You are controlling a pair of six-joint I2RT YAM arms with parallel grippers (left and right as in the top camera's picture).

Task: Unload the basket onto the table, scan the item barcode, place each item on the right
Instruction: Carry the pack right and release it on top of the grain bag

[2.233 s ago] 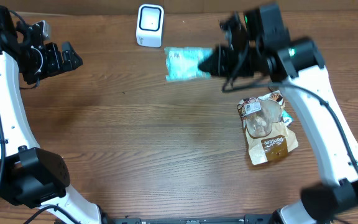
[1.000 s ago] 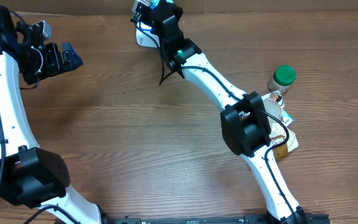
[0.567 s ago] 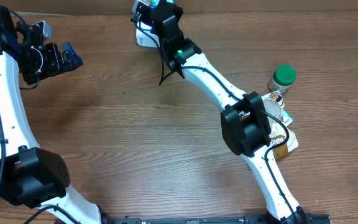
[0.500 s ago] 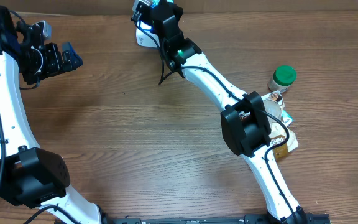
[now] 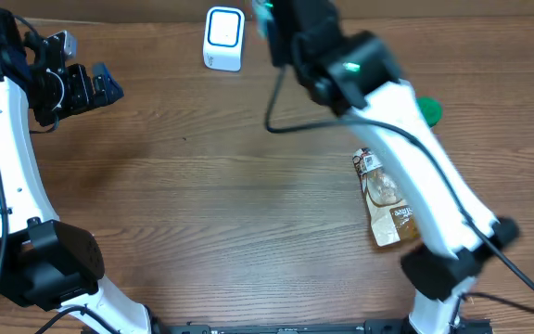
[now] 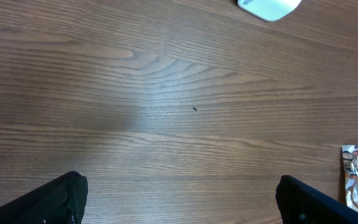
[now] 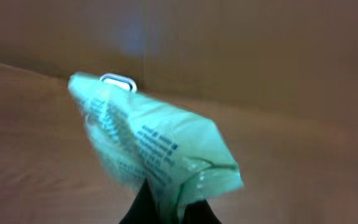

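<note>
Green packet [image 7: 148,143], one only, pinched at its lower edge by clamped right gripper [image 7: 166,210], lifted before one white scanner [image 5: 223,37]. Left gripper [image 5: 89,87] spread wide, empty. Lying on table [image 5: 202,204]: one brown pouch [image 5: 392,199], one green cap [image 5: 431,111].

The pale green crinkled plastic packet [image 7: 151,146], printed in dark blue, fills the middle of the right wrist view. It is blurred and slants from upper left to lower right, with its lower edge pinched in the closed right claw [image 7: 166,208] at the bottom of the frame. The white rounded-square barcode scanner [image 5: 223,38], with a pale window on its face, sits on the bench [image 5: 202,186] at the top centre of the overhead view.
</note>
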